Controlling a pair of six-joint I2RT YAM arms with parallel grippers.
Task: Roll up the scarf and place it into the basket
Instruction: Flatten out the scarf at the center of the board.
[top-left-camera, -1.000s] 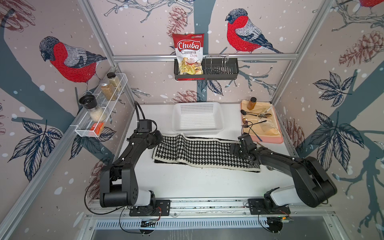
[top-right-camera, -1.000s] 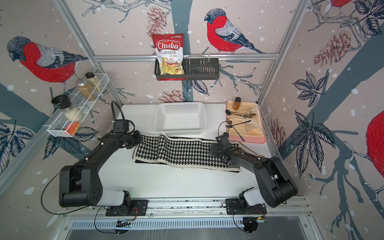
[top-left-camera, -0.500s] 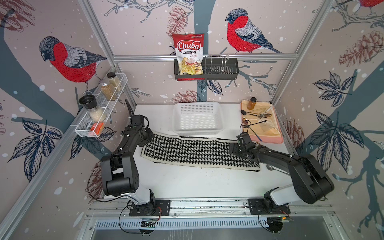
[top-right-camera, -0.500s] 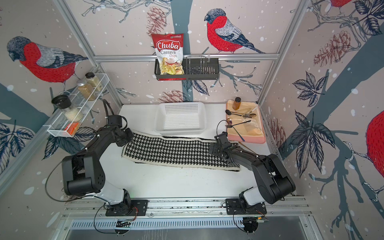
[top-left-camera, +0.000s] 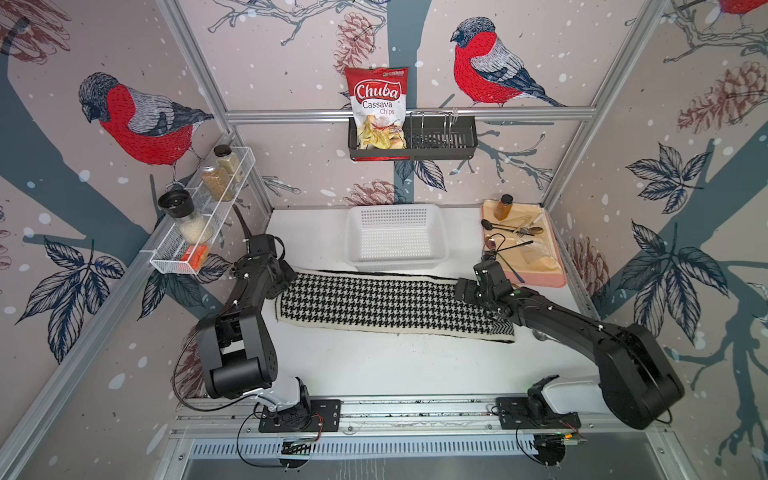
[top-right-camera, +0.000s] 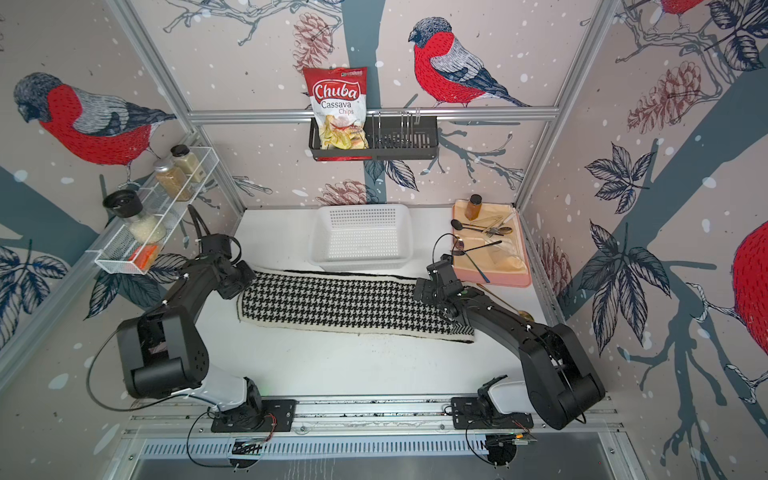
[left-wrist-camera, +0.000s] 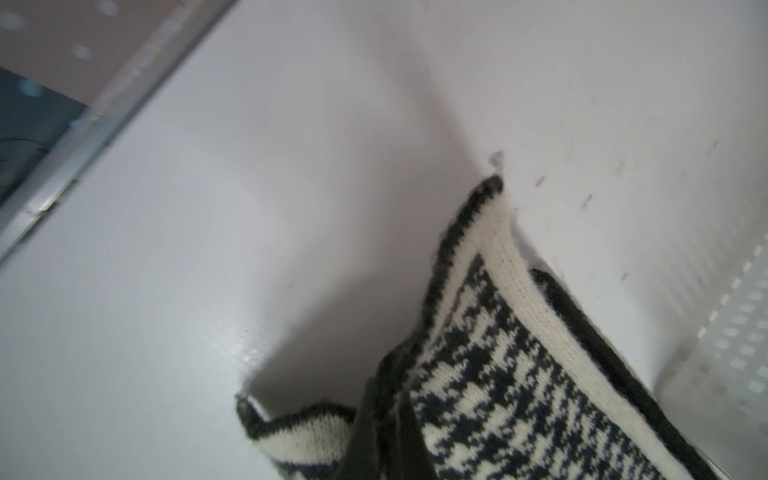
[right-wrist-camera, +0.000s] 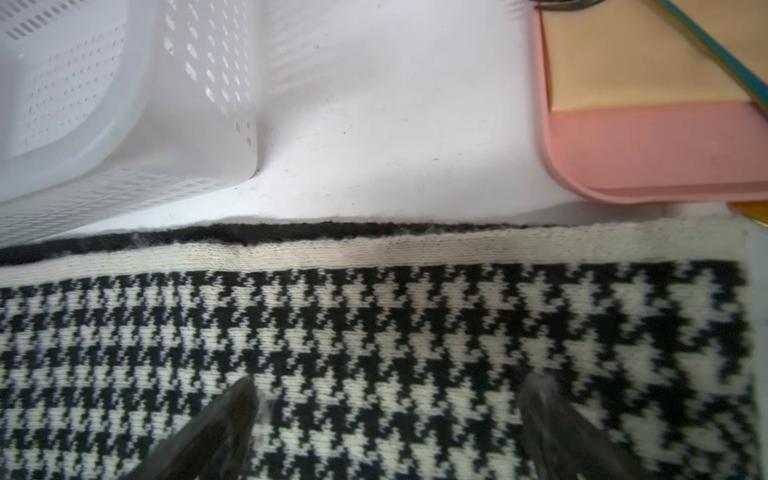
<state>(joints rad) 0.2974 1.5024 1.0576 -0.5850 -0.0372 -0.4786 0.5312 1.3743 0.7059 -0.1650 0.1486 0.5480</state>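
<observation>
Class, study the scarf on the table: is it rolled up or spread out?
Spread out. The scarf lies as one long strip before the basket, houndstooth side up; no roll started.

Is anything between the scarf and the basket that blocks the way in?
Nothing visible does. The scarf lies flat along the near wall of the empty basket; the tray sits off to one side.

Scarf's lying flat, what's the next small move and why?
Probably curl the end pinched in the left end effector over toward the right, starting the roll: the scarf lies flat, unrolled, and the right end effector is open over it.
</observation>
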